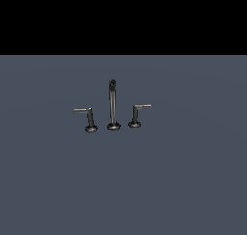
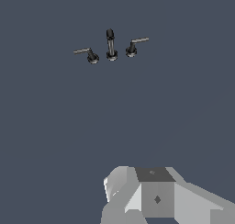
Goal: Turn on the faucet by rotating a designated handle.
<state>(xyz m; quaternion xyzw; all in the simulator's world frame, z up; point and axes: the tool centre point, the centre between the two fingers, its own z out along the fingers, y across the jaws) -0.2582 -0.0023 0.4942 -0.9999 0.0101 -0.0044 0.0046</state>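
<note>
The faucet is a small dark metal three-piece set on the grey floor. Its tall thin spout stands in the middle, with an L-shaped handle on either side. The handle on the exterior view's right has the slightly shorter, paler lever and looks like the designated one. The twin handle stands on the exterior view's left. The wrist view shows the spout, the paler-levered handle and the twin far off. My gripper shows only as a grey block at that picture's edge, well away from the faucet. Its fingers are not distinguishable.
A flat blue-grey floor stretches all round the faucet. A black band fills the upper part of the exterior view. The arm does not show in the exterior view.
</note>
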